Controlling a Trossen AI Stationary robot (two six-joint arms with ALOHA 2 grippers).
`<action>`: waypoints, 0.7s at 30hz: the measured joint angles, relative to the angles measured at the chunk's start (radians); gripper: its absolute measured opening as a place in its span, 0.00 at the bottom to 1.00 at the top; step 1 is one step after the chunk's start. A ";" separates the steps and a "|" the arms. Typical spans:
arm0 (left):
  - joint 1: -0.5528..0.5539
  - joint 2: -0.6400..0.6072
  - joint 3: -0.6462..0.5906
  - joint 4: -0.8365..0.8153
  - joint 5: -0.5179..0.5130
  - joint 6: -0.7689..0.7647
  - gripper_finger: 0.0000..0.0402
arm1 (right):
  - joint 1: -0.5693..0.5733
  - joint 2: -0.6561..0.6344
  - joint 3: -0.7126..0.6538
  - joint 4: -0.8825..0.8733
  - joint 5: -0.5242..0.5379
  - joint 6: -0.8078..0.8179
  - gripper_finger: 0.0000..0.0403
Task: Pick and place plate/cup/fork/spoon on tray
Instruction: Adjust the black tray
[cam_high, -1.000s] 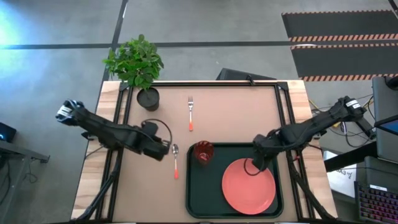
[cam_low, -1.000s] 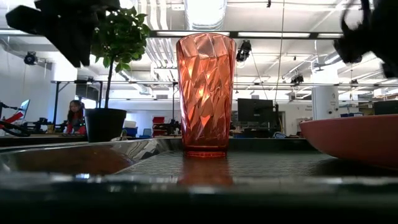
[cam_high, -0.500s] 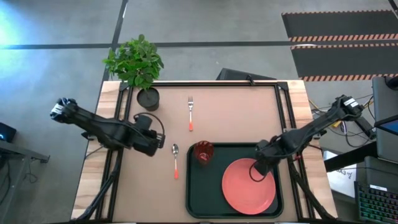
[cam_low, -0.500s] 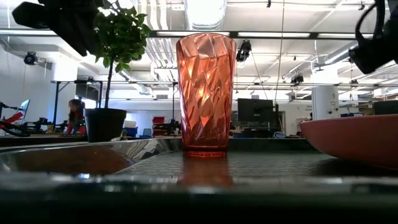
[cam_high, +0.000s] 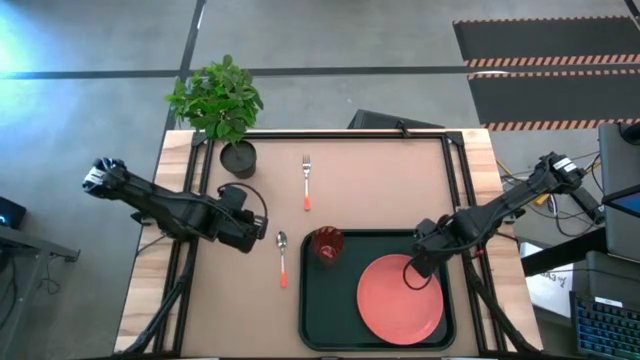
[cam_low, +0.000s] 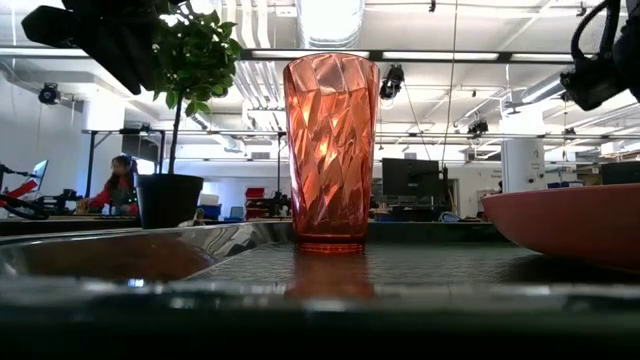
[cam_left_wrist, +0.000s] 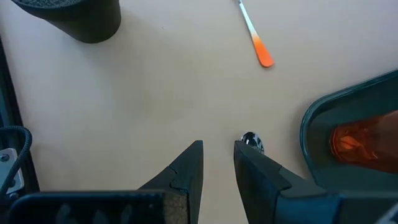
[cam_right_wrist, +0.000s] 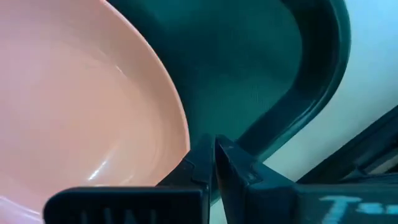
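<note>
The spoon lies flat on the worktop just outside the far part of the tray's left edge, silver bowl pointing away from the tray's front and orange handle trailing back; the plate is the step in hand, to my judgement. The left claw hovers just beside the spoon's bowl on the side away from the tray, fingers parted by a narrow gap, gripping nothing. To take the spoon well, it should centre over the handle rather than the bowl, spread wider, turn so the fingers straddle the slim shaft, then come down until they nearly touch the worktop. On the tray the cup stands at the corner nearest the spoon, so the carry should clear it. The plate fills the tray's other half, where the right claw sits clenched and empty over the plate's rim. The fork waits beyond the tray, well apart.
</note>
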 joint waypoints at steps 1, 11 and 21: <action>0.000 0.000 0.000 0.000 0.000 0.000 0.18 | 0.000 0.007 -0.007 0.001 0.000 0.004 0.02; 0.000 0.000 0.000 0.002 0.000 0.026 0.18 | 0.008 0.100 -0.110 0.127 -0.064 0.021 0.02; 0.000 0.000 0.000 0.003 0.001 0.050 0.18 | 0.008 0.168 -0.117 0.302 -0.028 0.059 0.02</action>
